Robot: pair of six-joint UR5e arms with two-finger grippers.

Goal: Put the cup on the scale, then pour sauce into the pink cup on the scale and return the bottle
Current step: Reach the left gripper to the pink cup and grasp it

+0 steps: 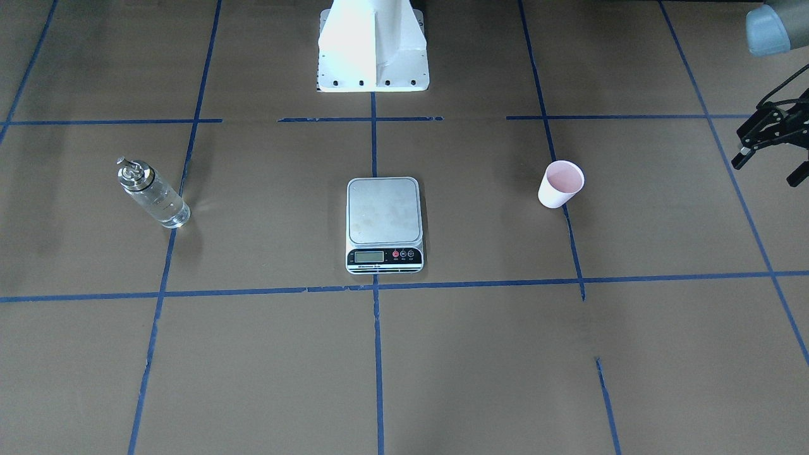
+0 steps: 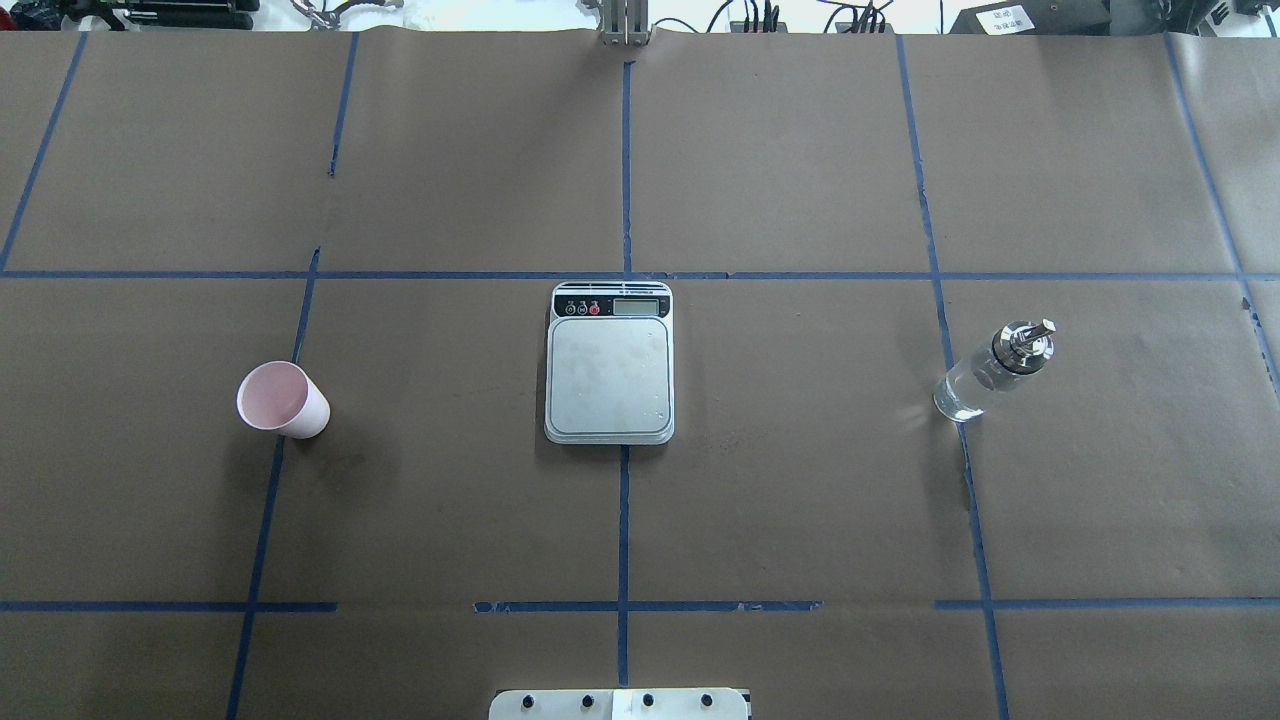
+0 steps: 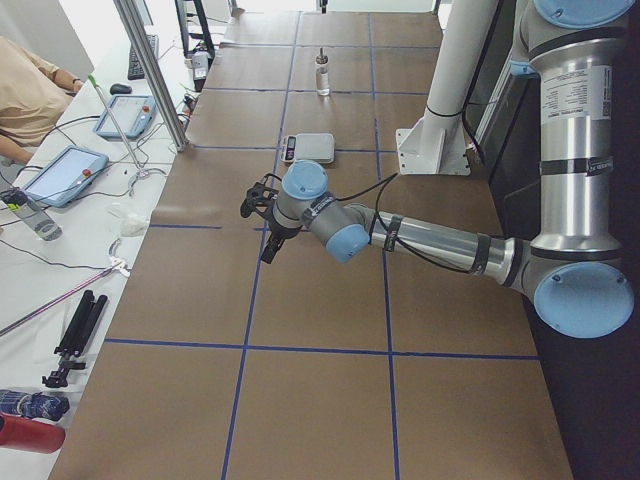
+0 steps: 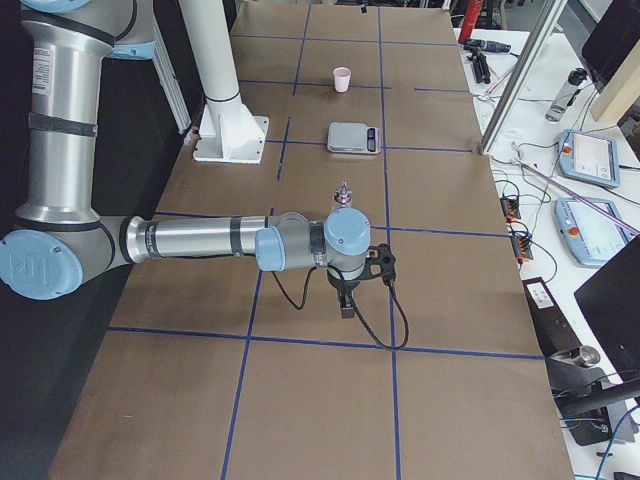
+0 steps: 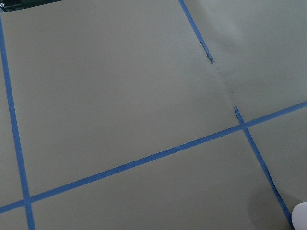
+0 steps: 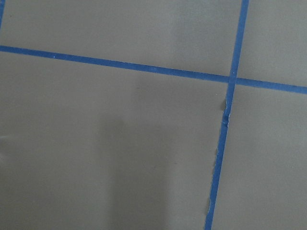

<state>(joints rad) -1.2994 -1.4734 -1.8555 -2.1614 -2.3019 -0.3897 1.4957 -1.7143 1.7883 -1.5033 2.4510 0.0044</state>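
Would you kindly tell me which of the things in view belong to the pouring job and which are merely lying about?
Part of the job:
- pink cup
- scale
- bottle of clear sauce

Just lying about, off the brown work surface:
- teach pendant
- folded tripod
- red container
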